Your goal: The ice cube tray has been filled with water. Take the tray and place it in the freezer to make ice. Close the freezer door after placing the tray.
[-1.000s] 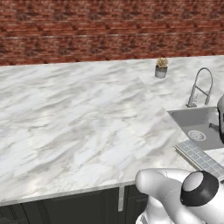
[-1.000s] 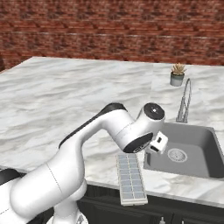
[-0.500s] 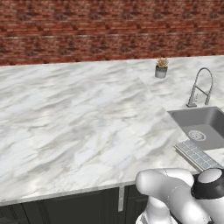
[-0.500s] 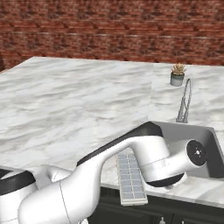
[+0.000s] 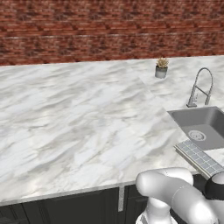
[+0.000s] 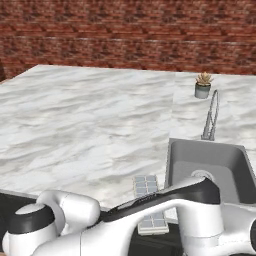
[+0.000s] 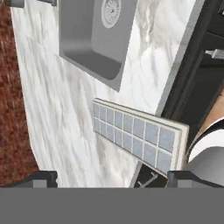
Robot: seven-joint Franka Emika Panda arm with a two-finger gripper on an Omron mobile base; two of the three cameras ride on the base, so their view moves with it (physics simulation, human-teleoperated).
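The ice cube tray (image 7: pixel 136 135), its cells full of water (image 7: pixel 144 141), lies untouched at the marble counter's (image 5: pixel 78 131) front edge beside the sink (image 5: pixel 202 127). The gripper (image 7: pixel 111 177) hovers above it, jaws spread wide and empty. Grasping, carrying it to the freezer and shutting the door all remain.
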